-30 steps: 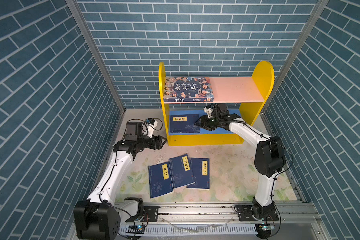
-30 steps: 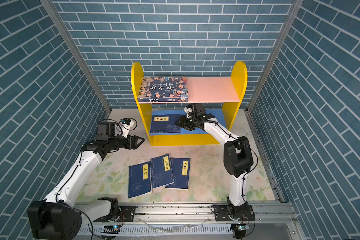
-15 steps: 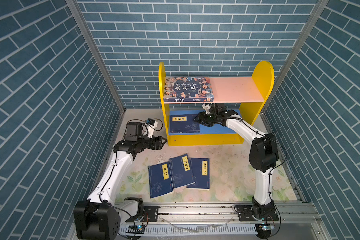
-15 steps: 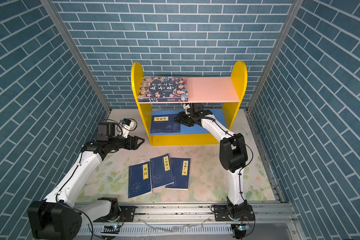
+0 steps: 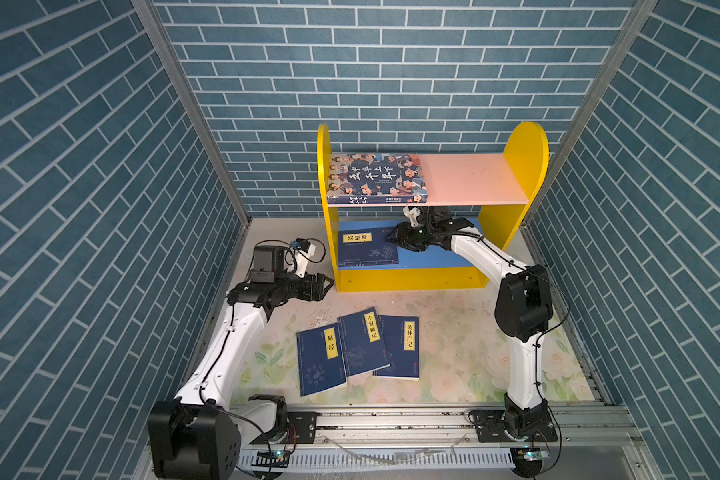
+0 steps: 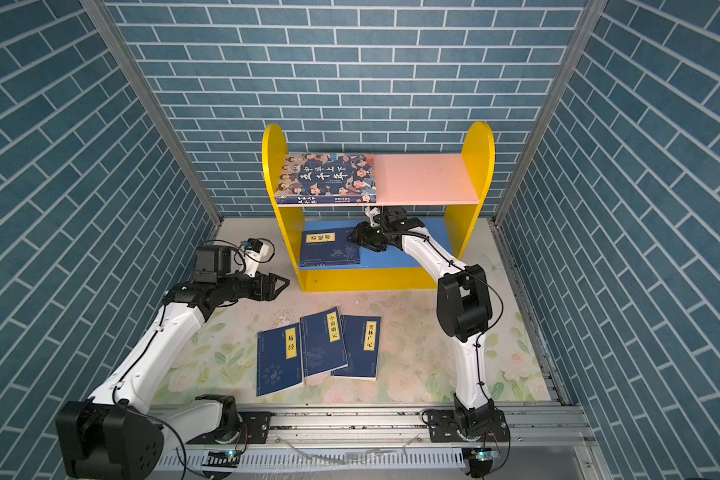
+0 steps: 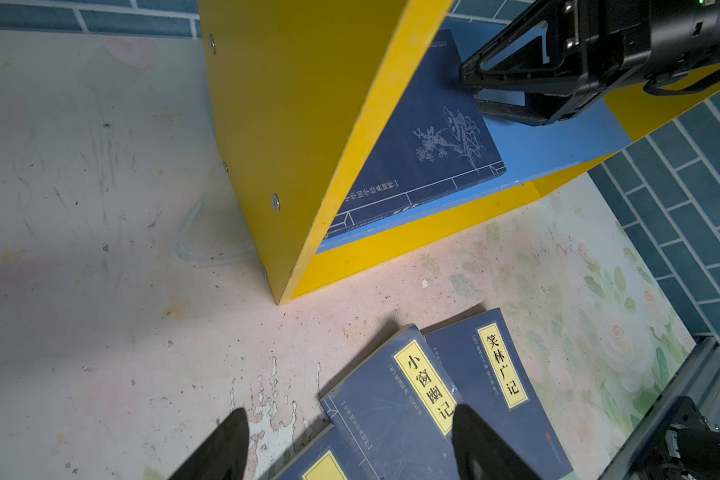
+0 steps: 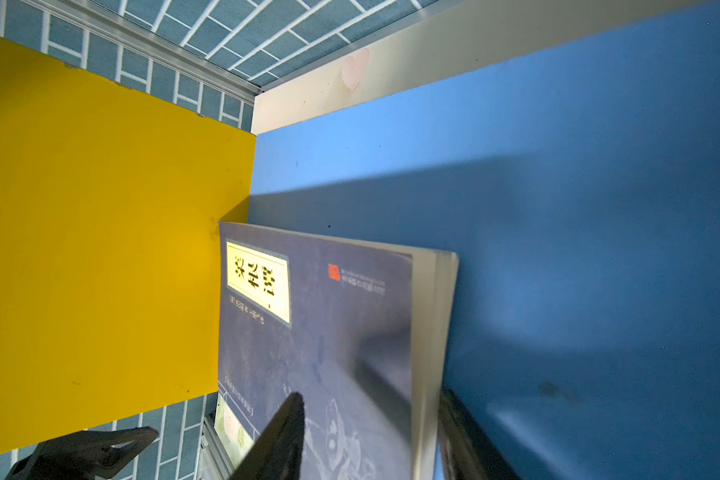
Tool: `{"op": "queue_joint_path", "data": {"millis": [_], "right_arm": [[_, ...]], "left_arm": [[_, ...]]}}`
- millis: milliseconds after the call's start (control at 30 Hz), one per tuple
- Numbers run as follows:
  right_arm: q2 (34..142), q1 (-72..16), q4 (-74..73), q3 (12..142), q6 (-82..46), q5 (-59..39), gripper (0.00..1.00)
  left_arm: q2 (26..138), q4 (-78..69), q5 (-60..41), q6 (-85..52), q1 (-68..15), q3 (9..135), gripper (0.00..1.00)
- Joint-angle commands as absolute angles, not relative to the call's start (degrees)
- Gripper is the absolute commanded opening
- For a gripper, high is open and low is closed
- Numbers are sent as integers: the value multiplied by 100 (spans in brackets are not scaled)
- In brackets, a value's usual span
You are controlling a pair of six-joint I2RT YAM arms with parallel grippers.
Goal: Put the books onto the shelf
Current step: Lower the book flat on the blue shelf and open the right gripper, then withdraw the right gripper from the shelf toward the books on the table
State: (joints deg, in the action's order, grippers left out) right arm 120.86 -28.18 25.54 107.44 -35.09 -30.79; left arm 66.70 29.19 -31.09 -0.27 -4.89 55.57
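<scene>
Straddling the pale page edge of a thin navy paperback with a yellow title label (image 8: 316, 332), the right gripper (image 8: 371, 399) is being held partly open. One black finger (image 8: 283, 432) is being carried over the cover and the other beside the book, above the blue lower board (image 8: 578, 187); nothing is being clamped. In both top views this gripper (image 5: 393, 240) is being reached in beneath the pink upper board (image 5: 470, 178) of the small two-tier shelf (image 5: 525, 166) with yellow round-topped side panels. The navy paperback (image 5: 366, 249) is being borne flat on the left part of the blue board, just beside the left panel. A larger, thicker paperback with cartoon faces and white characters (image 5: 375, 176) is being borne flat on the left half of the pink board.

The left gripper (image 5: 327, 285) is being held wide open and empty over the pale floral tabletop (image 5: 454, 332), near the shelf's front left corner. Three thin navy paperbacks (image 5: 364, 343) are being left lying on the tabletop in front of the shelf, fanned and overlapping, the middle one uppermost. Blue brick-patterned walls (image 5: 391, 62) are being seen on three sides.
</scene>
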Motion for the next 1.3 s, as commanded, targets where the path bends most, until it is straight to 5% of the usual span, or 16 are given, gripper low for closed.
{"op": "queue_joint_path", "data": {"millis": [0,800,1267], "right_arm": [[12267,-2887,2846,10890,-3181,-3138,53],[11708,-3084,2567,10073,-3462,-3005,54],[10600,-2826,1975,9234,-3636,-2457,64]], "left_arm": [[6599,2883,-3154,-8,-466,5502,78],[6619,2839,-3182,-53,-466,5484,78],[6647,3345,-3154,-137,-466,5818,79]]}}
